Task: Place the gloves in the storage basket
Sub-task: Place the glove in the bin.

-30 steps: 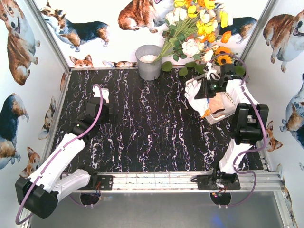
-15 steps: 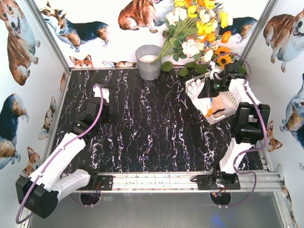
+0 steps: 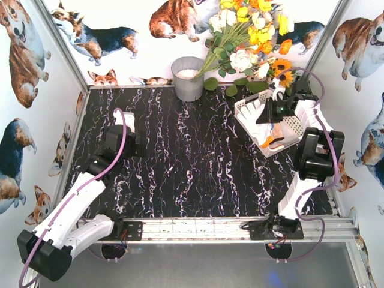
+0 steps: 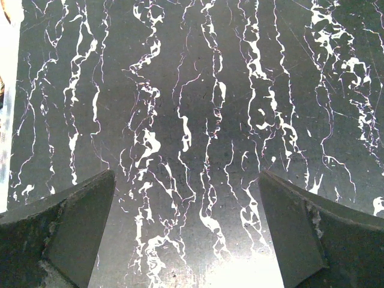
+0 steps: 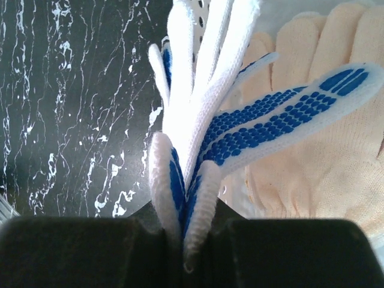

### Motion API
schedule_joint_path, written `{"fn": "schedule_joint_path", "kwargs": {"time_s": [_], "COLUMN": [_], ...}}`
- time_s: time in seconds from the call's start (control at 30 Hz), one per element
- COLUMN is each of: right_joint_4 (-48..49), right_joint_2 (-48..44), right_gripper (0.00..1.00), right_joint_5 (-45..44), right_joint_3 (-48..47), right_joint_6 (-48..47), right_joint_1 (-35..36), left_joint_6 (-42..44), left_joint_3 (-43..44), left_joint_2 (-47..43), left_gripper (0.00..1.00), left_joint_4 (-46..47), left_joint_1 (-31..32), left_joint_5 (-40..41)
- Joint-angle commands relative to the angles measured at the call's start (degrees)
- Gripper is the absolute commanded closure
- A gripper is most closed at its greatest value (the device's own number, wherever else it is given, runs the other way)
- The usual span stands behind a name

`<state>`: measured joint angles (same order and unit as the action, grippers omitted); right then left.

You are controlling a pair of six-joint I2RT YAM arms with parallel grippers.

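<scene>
A pair of blue-dotted gloves [image 5: 270,120] is clamped in the right gripper [image 5: 183,227], over the storage basket [image 3: 292,127]

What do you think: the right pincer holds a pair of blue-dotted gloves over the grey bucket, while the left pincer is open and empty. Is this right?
One detail is wrong: the right pincer holds the blue-dotted gloves over the white storage basket, as the top view shows. The left pincer is open and empty.

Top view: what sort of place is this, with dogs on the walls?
Probably a robot test booth, not a home: left arm and right arm bolted to a metal rail, corgi-print walls boxing in a marble-look table, flowers as set dressing.
</scene>
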<state>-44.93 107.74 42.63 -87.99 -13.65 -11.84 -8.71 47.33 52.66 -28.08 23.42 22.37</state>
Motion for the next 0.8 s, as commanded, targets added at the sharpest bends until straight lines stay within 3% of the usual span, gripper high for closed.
{"fn": "schedule_joint_path", "kwargs": {"time_s": [0.0, 0.77], "right_joint_4": [3.1, 1.6], "right_joint_2": [2.4, 10.3], "right_gripper": [1.0, 1.0], "right_joint_5": [1.5, 0.6], "right_joint_3": [-3.7, -10.2], "right_joint_6": [-1.2, -6.2], "right_joint_1": [-0.5, -1.6], "left_joint_6": [1.0, 1.5], "left_joint_3": [-0.3, -0.5], "left_joint_2": [-0.5, -0.9], "left_gripper": [0.0, 0.0], "left_joint_4": [1.5, 1.9], "left_joint_1": [-0.7, -0.8], "left_joint_5": [0.9, 0.6]}}
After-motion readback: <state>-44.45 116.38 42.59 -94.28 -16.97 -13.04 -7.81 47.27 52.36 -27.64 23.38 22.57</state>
